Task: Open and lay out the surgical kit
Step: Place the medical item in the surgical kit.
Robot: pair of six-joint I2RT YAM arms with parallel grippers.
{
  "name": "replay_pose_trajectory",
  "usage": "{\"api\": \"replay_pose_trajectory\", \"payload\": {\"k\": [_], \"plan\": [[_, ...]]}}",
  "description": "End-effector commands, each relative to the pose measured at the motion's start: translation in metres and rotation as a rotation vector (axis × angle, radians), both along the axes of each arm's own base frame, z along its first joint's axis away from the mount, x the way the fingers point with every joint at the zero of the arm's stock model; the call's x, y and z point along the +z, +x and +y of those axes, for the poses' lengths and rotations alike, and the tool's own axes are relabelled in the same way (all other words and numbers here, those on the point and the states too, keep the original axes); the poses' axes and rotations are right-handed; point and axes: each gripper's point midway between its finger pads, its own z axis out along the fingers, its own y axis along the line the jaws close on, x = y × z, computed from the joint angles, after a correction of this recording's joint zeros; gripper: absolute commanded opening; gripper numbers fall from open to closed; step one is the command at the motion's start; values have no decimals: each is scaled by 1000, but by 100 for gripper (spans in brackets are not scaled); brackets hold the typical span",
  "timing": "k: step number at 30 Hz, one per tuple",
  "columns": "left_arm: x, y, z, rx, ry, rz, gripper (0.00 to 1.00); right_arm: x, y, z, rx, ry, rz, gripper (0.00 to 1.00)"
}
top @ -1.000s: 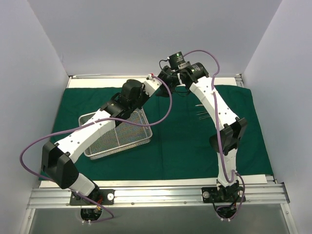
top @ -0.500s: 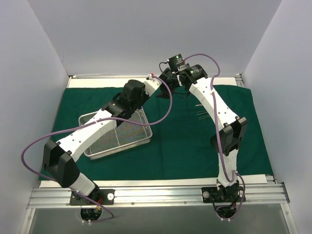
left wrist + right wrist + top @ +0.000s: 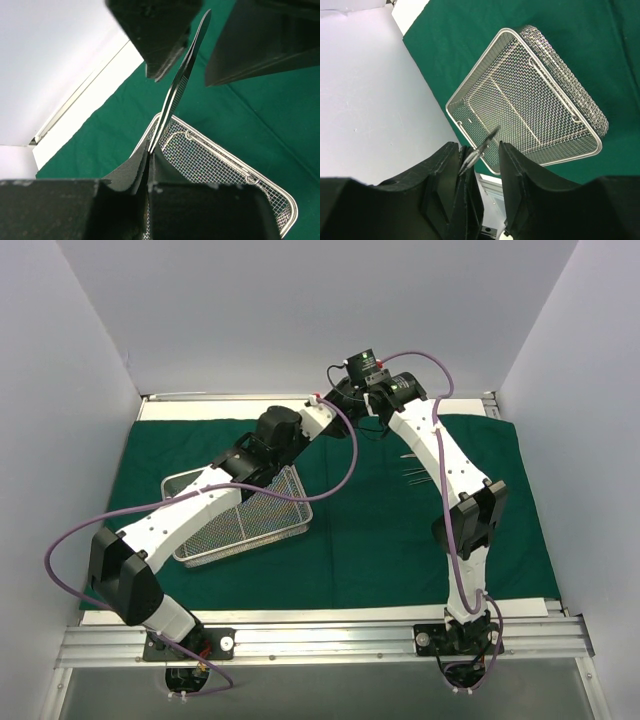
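The left gripper (image 3: 148,160) is being seen shut tight. Its fingers are being pressed together on one end of the metal forceps (image 3: 180,80), with no gap between the pads. The free end of the forceps is being pointed into the right gripper (image 3: 478,147), which is being shown open. Its two fingers are standing on either side of the tip, with space between them. The tip is lying close to one finger, but whether it is being touched cannot be told. Both grippers are being held in the air above the far middle of the dark green drape (image 3: 380,530), which is lying spread out flat. The wire-mesh tray (image 3: 535,100) is standing on the left half of the drape, under the left arm. A few thin metal instruments (image 3: 413,474) are lying on the right half, beside the right arm and well apart from the tray.
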Motion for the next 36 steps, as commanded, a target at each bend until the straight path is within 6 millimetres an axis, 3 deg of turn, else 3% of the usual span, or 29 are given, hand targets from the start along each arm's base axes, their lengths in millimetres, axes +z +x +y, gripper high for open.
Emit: {"api": "replay_pose_trajectory", "payload": {"k": [1, 7, 8, 11, 13, 15, 17, 18, 20, 21, 23, 24, 27, 28, 31, 32, 36], "plan": [[20, 5, -10, 0, -24, -64, 2, 2, -1, 4, -33, 22, 16, 37], [18, 4, -11, 1, -9, -69, 2, -11, -6, 13, -28, 33, 73, 24], [18, 4, -12, -1, -5, -69, 2, -13, -6, 14, -29, 38, 79, 14], [17, 2, -11, 11, -22, -55, 2, -17, -6, 16, -31, 47, 95, 0], [22, 1, -9, 28, -57, -50, 29, -20, -7, 16, -30, 43, 100, 0], [24, -3, -8, 26, -118, -22, 49, -26, -6, 12, -38, 36, 105, 0], [22, -2, -1, 34, -181, 23, 82, -34, -8, 7, -48, 32, 117, 0], [26, -6, -4, -6, -228, 42, 94, -38, -6, 2, -58, 31, 123, 0], [23, -3, 5, -6, -304, 88, 94, -40, -5, -6, -69, 28, 112, 0], [28, -9, 3, -45, -347, 108, 94, -52, -4, -17, -83, -1, 127, 0], [23, -11, 13, -13, -403, 141, 94, -55, -4, -30, -94, -6, 122, 0], [26, -10, 25, 15, -420, 137, 94, -71, -7, -40, -103, -40, 143, 0], [12, -10, 52, 100, -439, 167, 94, -75, -6, -74, -144, -54, 138, 0], [6, -9, 59, 119, -440, 177, 94, -90, -10, -95, -160, -83, 168, 0], [-15, -12, 79, 189, -496, 266, 94, -101, -27, -135, -179, -133, 188, 0], [-19, -13, 80, 193, -530, 304, 94, -106, -31, -159, -222, -156, 213, 0], [-38, -10, 85, 160, -658, 494, 94, -120, -48, -214, -282, -193, 232, 0]]}}
